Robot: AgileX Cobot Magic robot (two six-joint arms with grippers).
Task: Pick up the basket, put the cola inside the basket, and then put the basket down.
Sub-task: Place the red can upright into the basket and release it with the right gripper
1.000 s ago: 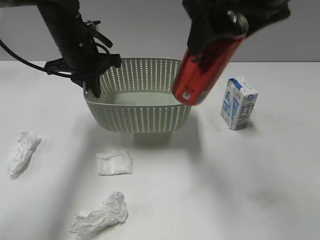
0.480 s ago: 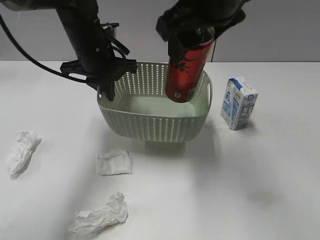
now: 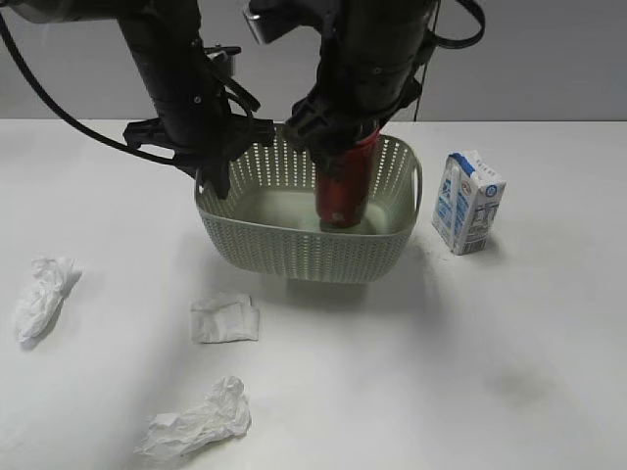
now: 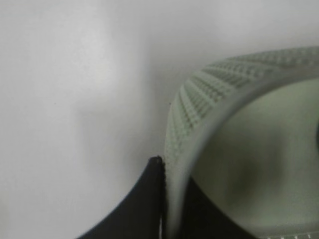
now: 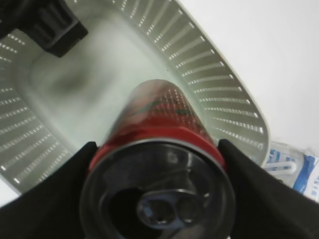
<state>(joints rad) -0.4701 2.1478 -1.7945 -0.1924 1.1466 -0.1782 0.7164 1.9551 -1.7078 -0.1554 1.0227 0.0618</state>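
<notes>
The can (image 3: 343, 188) stands nearly upright inside the basket (image 3: 304, 250), its long axis vertical with the top leaning slightly toward the basket's far right; the pull-tab end faces up and the base sits at or just above the basket floor, though I cannot tell whether it touches. It is a slim red cylinder with dark markings. In my right wrist view the can (image 5: 159, 149) shows a silver lid with its tab and a red shoulder below it. My right hand (image 3: 348, 137) is clamped on the can's upper part, one dark finger (image 5: 47, 199) on each side of the lid.

The basket is pale sage green, rectangular with rounded corners, its walls pierced by rows of narrow slots, a cut-out handle visible at its right end. Its long axis runs left to right. A shadow under it suggests it is lifted off the counter (image 3: 441, 372). My left hand (image 3: 211, 171) pinches the basket's left rim; in the left wrist view the wall (image 4: 184, 129) passes between my dark fingers (image 4: 139, 209).

Right of the basket a white-and-blue carton (image 3: 468, 203) stands upright. In front of the basket lie three crumpled tissues: one nearest (image 3: 224, 318), one farther forward (image 3: 196, 421), one far left (image 3: 41, 296).
</notes>
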